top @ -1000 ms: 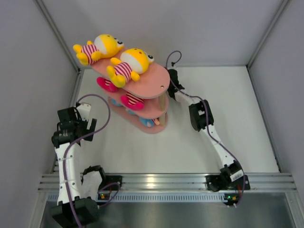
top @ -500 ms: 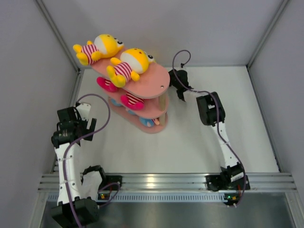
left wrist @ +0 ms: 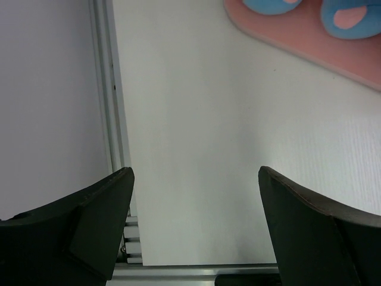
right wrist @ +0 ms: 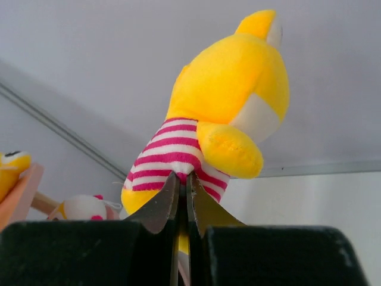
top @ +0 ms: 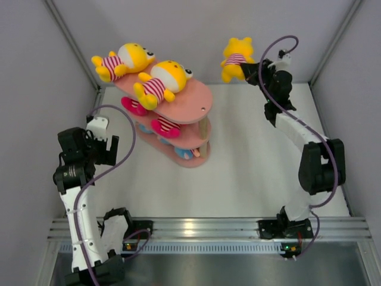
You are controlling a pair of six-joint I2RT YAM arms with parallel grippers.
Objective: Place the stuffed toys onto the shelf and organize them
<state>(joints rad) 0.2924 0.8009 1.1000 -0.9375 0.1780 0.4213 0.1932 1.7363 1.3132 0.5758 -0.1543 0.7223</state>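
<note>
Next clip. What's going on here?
The right end effector is shut on a yellow stuffed toy, holding it by its striped shirt in the air to the right of the pink shelf. A second yellow toy and a third yellow toy lie on the top tier, pink toys on the middle, blue toys at the bottom. The left end effector hangs open over the table, holding nothing.

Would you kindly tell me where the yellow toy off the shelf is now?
In the top view the yellow toy hangs near the back wall, right of the shelf, pinched by the fingers of the right gripper.
</note>
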